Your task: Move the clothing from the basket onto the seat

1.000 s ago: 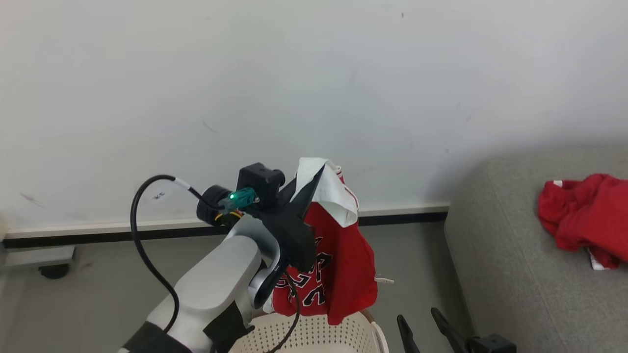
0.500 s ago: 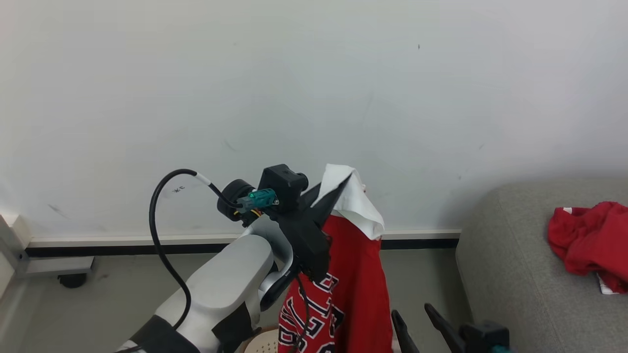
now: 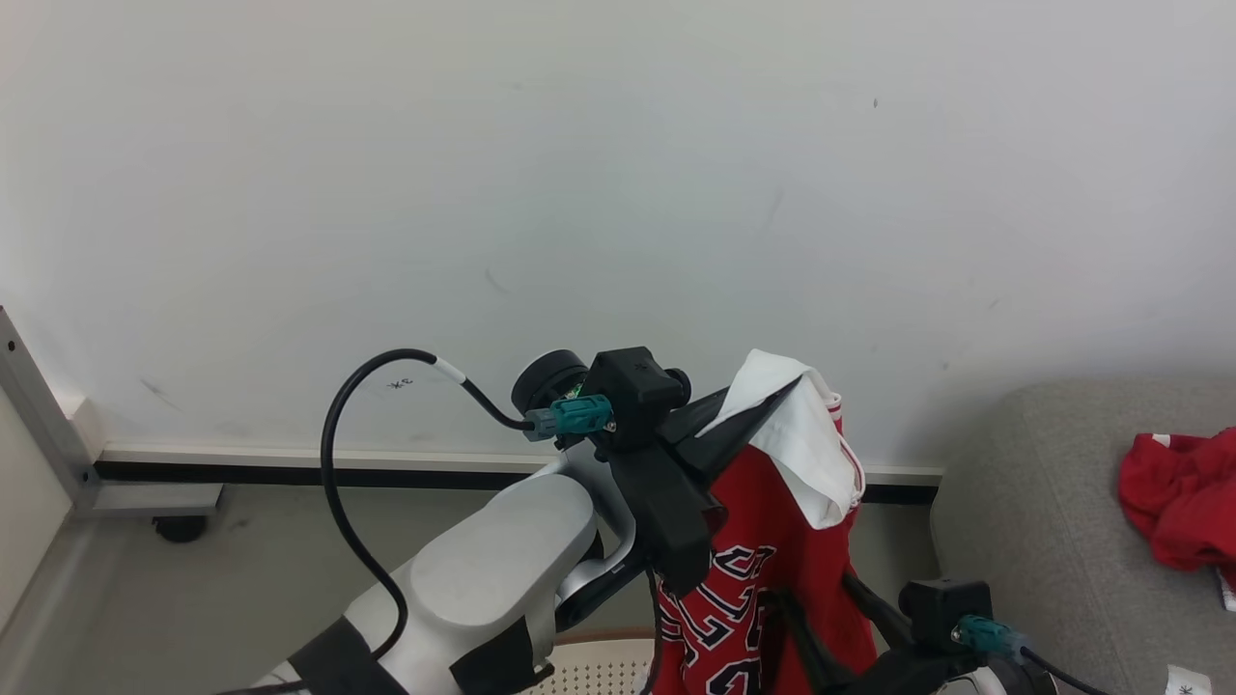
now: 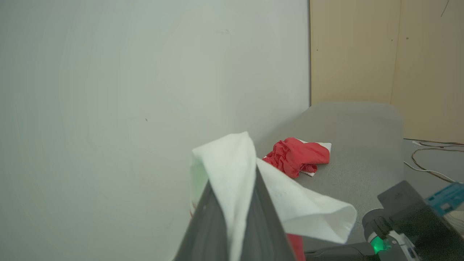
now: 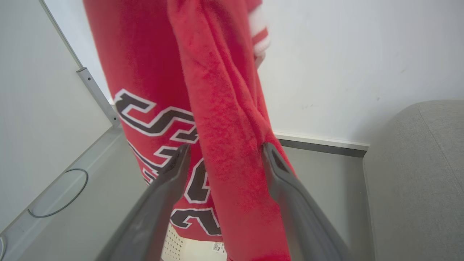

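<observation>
Red jersey (image 3: 772,521), dark lettering, white upper edge, hanging limp.
Left hand (image 3: 765,409) clamped on its white top; right hand (image 5: 224,150) spread apart, straddling the lower fold.

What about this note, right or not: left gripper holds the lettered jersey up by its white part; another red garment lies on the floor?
Not quite: the other red garment lies on the grey sofa, not the floor, as the left wrist view shows. The left gripper does hold the lettered jersey by its white part.
</observation>
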